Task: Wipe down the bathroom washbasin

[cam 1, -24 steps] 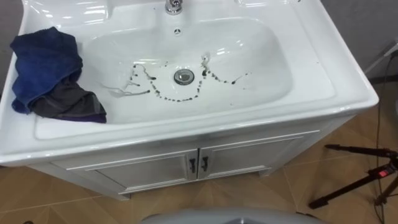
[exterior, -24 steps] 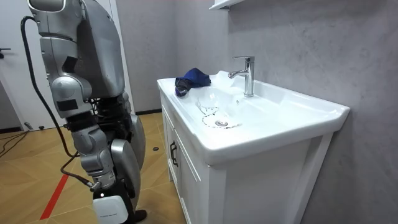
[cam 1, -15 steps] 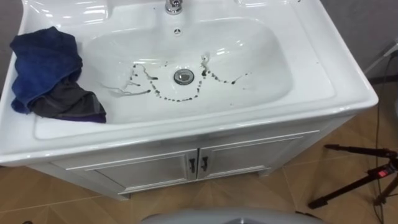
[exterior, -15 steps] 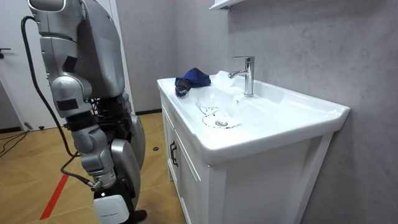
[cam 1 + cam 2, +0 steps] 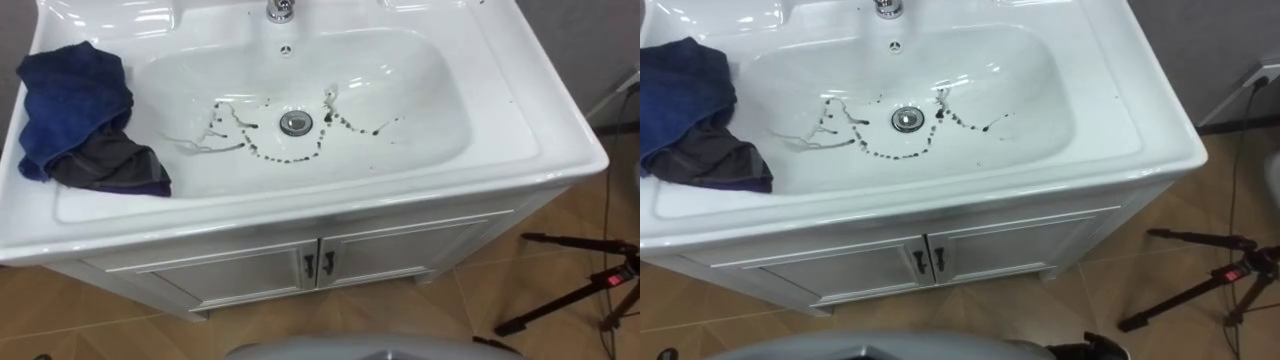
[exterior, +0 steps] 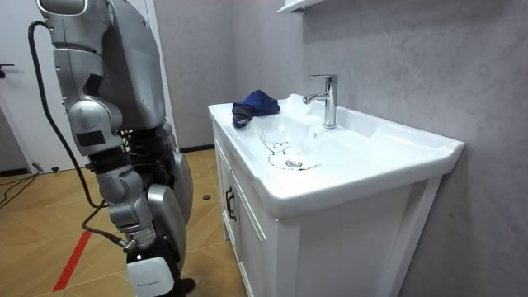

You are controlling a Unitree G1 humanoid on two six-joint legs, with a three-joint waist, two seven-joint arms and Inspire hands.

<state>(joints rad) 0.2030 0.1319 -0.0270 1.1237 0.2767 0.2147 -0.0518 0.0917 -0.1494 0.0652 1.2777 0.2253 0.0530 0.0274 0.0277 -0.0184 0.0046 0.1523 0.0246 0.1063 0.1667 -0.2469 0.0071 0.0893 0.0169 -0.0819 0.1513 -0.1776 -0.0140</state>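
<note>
Blue cloth (image 5: pixel 72 105) bunched on left rim of basin (image 5: pixel 540 125), lapping the bowl edge. Dark stains (image 5: pixel 268 157) around drain (image 5: pixel 294 123). Cannot tell finger state.

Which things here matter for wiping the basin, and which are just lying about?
For the job:
basin
dark marks around the drain
blue cloth on the basin's left rim

Just there:
tap
cabinet doors
tripod on the floor
</note>
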